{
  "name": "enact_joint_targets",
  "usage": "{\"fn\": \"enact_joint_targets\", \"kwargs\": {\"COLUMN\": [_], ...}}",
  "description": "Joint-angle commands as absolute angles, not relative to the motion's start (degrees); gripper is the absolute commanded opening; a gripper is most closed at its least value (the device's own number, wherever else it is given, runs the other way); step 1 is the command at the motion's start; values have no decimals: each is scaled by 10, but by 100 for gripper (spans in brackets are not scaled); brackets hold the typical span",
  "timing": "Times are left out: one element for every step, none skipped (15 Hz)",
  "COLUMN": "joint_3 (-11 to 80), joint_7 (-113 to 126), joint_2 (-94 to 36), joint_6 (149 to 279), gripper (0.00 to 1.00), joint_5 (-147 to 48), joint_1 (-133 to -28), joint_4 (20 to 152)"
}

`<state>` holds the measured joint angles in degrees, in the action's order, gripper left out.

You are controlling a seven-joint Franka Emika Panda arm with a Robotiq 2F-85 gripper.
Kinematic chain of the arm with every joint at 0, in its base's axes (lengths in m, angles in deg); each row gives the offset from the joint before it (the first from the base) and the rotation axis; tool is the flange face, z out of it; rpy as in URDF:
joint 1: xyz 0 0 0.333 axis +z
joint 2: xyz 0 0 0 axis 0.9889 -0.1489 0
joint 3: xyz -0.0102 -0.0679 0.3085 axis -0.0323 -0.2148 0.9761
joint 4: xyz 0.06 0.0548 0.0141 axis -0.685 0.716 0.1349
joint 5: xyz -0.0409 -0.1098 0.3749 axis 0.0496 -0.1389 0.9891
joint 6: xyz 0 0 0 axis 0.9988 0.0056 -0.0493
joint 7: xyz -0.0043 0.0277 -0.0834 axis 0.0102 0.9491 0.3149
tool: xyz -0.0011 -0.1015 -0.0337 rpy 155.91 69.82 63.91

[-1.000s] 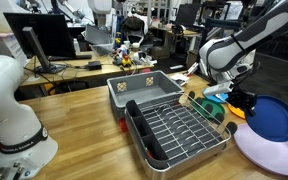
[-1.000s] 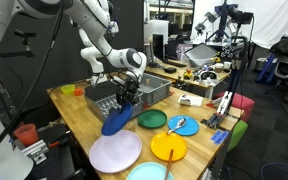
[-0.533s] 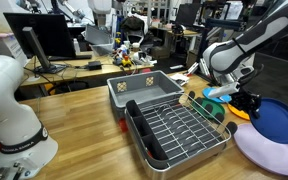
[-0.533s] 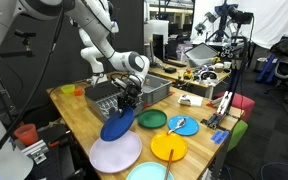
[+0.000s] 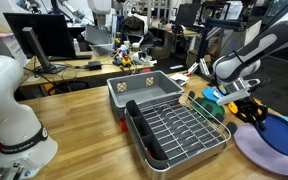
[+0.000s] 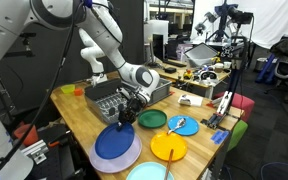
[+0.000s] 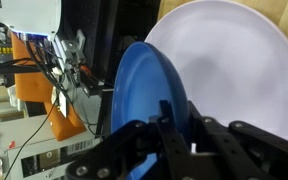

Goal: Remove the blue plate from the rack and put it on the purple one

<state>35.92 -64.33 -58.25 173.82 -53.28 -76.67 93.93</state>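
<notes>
My gripper (image 5: 246,111) is shut on the rim of the blue plate (image 5: 282,136), which is held tilted over the large lavender plate (image 5: 252,150) at the table's edge. In an exterior view the blue plate (image 6: 115,144) is held over the lavender plate (image 6: 127,163), with the gripper (image 6: 128,112) at its far rim. In the wrist view the blue plate (image 7: 142,85) sits edge-on between the fingers (image 7: 174,122), with the lavender plate (image 7: 234,55) behind it. The wire rack (image 5: 179,132) stands empty beside the grey tub; it also shows in an exterior view (image 6: 106,103).
A grey plastic tub (image 5: 144,90) stands behind the rack. A green plate (image 6: 152,119), a yellow plate (image 6: 169,148), a teal plate (image 6: 150,172) and a light-blue plate (image 6: 183,125) lie near the lavender one. A red cup (image 6: 25,133) stands at the table's corner.
The gripper has lowered the blue plate in a tilted hold down towards the lavender plate.
</notes>
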Motion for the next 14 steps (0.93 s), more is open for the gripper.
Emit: {"fn": "enact_joint_targets", "kwargs": {"joint_3": [357,355,354,353,351,350,348,347,345,342,341,339,337,335], "joint_7": [-594,-588,-583,-581,-582,-581,-582,-582,-581,-582,-582,-582,-585,-589], "joint_2": [-624,-634,-641,-647,-651,-655,-657,-658,-659,-659,-660,-660,-659,-655], "joint_6": [1710,1708,1707,1706,1705,1703,1702,1699,1695,1693,1689,1687,1687,1689], "gripper": [5,5,5,5,5,5,5,5,26,45,51,59,66,73], "joint_5": [-492,-483,-473,-465,-456,-447,-437,-428,-419,-413,-406,-402,-397,-393], "joint_1": [-776,-776,-776,-777,-777,-779,-781,-783,-785,-785,-787,-788,-789,-789], "joint_4": [892,884,878,872,868,864,861,858,856,854,852,851,852,855]}}
